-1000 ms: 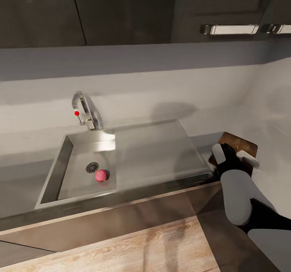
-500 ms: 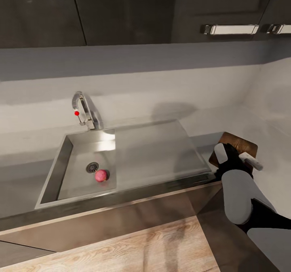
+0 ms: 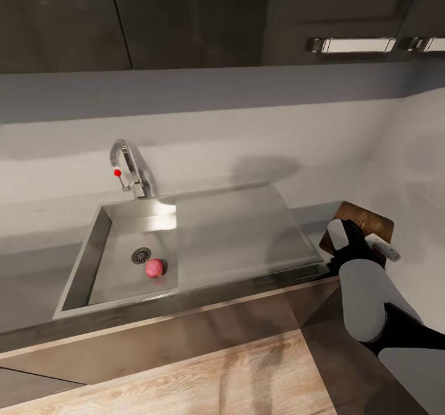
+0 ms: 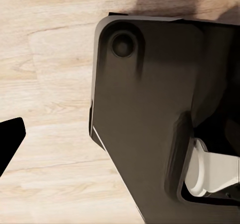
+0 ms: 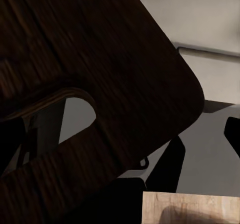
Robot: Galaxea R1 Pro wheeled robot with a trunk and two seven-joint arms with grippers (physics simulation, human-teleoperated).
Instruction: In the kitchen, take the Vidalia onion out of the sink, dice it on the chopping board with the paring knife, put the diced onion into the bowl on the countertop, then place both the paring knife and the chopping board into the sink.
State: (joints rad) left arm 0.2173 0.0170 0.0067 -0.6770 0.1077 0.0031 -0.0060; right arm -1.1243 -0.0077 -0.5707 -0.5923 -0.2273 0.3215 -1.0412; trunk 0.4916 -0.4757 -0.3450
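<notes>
Right gripper [image 3: 361, 242] sits at the near edge of the board [image 3: 371, 219], its 2 white fingers [image 3: 335, 234] spread to either side of the board's near corner; whether they press on the wood I cannot tell. In the right wrist view the board [image 5: 90, 59] looms dark and close, with its rounded corner and a cut-out hole showing, and grey counter beyond it. The board lies on the counter [image 3: 309, 214] just right of the sink's flat steel drainboard.

Left gripper is seen from its wrist camera as a dark fingertip [image 4: 9, 143] over pale wood floor [image 4: 45, 84], beside a dark part of the robot's body [image 4: 145, 114]; how wide it stands I cannot tell.

Farther left, the sink [image 3: 86, 260] holds the onion [image 3: 154, 268], which rests on the basin floor just right of the round drain [image 3: 141, 255]. Behind the basin stands the chrome tap [image 3: 131, 171] with its red-tipped lever. Beyond it rises the grey wall, then dark upper cabinets [image 3: 185, 13] with 2 metal handles [image 3: 353, 45].
</notes>
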